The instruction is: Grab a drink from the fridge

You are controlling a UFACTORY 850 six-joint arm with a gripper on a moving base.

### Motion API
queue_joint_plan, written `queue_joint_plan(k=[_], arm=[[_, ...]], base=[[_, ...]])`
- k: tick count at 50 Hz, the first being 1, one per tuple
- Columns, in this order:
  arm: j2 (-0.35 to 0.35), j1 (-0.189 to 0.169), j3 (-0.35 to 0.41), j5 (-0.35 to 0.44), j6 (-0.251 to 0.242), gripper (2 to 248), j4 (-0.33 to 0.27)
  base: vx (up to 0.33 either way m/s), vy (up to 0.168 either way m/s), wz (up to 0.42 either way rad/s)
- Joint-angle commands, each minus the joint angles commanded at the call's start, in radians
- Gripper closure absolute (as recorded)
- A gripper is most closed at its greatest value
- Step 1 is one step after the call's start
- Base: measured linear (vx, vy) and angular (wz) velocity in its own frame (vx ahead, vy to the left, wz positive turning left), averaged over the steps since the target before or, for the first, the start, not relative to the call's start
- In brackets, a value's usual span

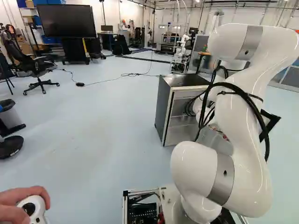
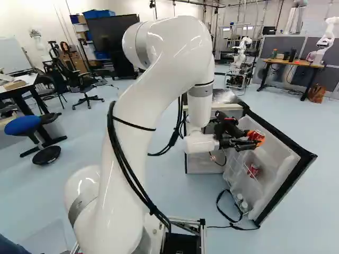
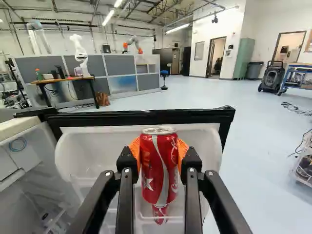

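Gripper [image 2: 252, 140] fingers close from both sides around a red can [image 3: 159, 168], orange pads [image 3: 183, 150] against it, holding it upright just inside the open fridge door [image 2: 288, 164], above another red can [image 2: 254, 170] in the door's shelving.

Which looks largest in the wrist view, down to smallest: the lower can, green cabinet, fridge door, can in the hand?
1. Fridge door
2. Upper can, in the hand
3. Green cabinet
4. Lower can, going by the part showing beneath the upper can
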Motion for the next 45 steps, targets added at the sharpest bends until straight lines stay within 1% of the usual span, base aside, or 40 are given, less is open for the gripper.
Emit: queue_joint_plan(k=[19, 33, 38, 45], arm=[[0.057, 0.053, 0.087, 0.0, 0.0, 155, 0.0], [0.084, 0.103, 0.13, 0.0, 0.0, 155, -0.002], [0.091, 0.123, 0.141, 0.0, 0.0, 155, -0.017], [0.1, 0.15, 0.154, 0.0, 0.0, 155, -0.056]], base=[[0.0, 0.0, 0.0], [0.0, 0.0, 0.0], [0.0, 0.0, 0.0], [0.0, 0.0, 0.0]])
